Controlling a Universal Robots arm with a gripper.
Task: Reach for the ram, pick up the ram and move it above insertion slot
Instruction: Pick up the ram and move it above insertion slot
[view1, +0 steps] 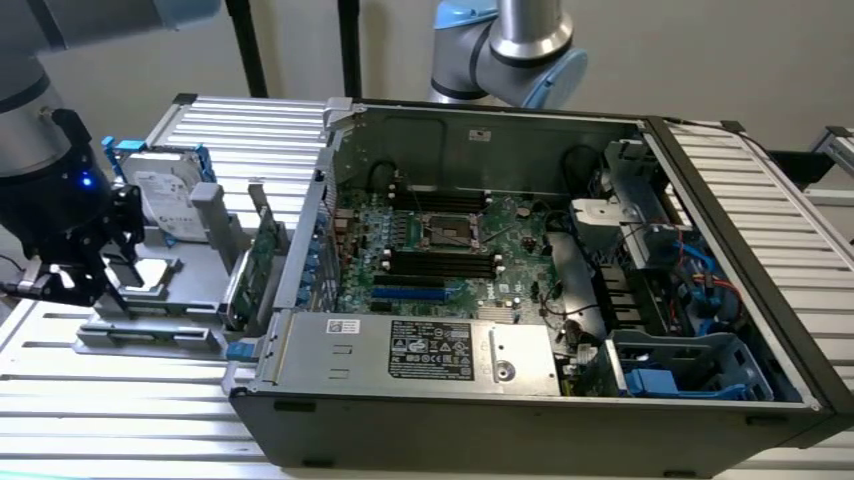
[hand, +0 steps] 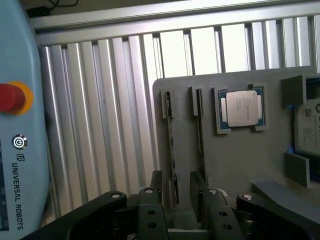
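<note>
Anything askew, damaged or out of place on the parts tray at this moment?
Nothing stands out. The ram and the second stick stand straight on edge in the grey tray, the processor sits square in its pocket, and the open gripper flanks one end of the ram.

Bright, even light; soft shadows

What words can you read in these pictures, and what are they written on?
"UNIVERSAL ROBOTS": on the pale blue casing, below the red button.
Too small to read: the print on the silver chip.
Too small to read: the label on the hard drive.
Too small to read: the black sticker on the power supply.
</note>
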